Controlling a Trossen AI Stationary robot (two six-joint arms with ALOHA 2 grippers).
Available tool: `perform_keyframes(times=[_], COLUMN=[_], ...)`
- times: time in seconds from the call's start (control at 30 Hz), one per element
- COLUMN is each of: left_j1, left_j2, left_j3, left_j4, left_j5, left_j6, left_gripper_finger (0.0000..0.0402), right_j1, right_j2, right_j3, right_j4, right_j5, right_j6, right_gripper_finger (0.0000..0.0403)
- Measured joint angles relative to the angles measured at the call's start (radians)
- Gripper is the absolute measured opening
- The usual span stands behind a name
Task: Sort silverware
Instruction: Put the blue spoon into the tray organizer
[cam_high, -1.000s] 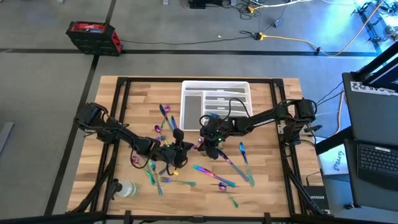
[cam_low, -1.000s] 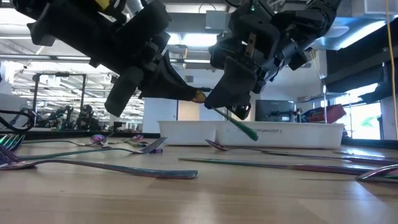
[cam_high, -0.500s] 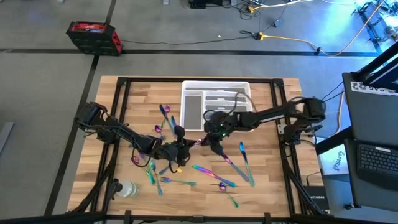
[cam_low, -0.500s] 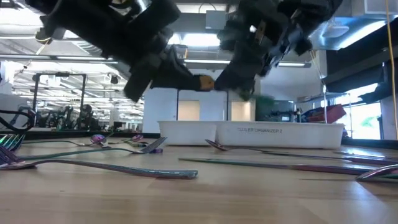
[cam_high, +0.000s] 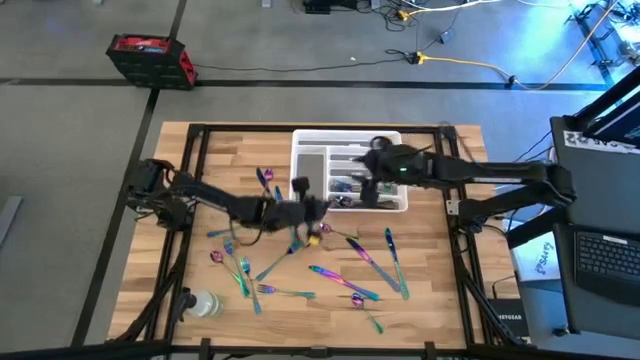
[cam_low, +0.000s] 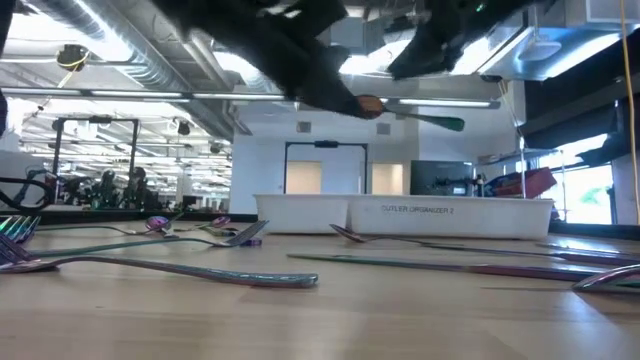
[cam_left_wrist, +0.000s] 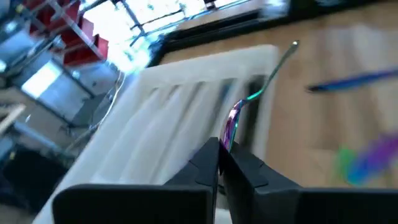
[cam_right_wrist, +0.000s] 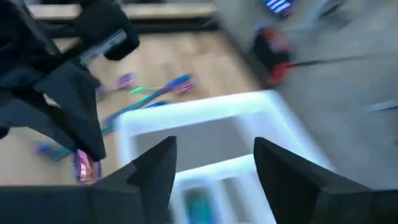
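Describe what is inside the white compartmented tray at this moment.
In the tray, a few utensils lie in the narrow slots. The right claw and arm cover part of the near compartments, so some of their contents cannot be seen.

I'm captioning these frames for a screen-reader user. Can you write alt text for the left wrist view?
The left pincer, shut on a slim iridescent utensil, holds it out toward a white compartmented tray on a wooden table. More rainbow silverware lies blurred on the wood beside the tray.

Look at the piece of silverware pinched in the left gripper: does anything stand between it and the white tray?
Nothing visible does. The left gripper holds the slim piece just short of the tray; the right gripper, open, hangs over the tray, not between them.
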Motion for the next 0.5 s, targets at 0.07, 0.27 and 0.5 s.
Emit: perform_keyframes(times=[0.07,0.27,0.5], left_j1=[0.059,0.278,0.481], left_j2=[0.000,0.030,0.227], left_j3=[0.045,0.181,0.307], left_j4=[-0.023,-0.135,-0.185], left_j5=[0.032,0.308,0.609], left_j6=[-0.050,-0.389,-0.807], left_gripper_finger=[0.0000,0.0000,0.0000], right_j1=[0.000,-0.001,-0.001], right_j2=[-0.052,-0.138,-0.150], right_j3=[0.001,0.001,-0.036], right_j4=[-0.025,-0.111,-0.141], right_j5=[0.082,0.216,0.217], right_j6=[-0.039,-0.137,-0.196], right_gripper_finger=[0.0209,0.0209,0.0209])
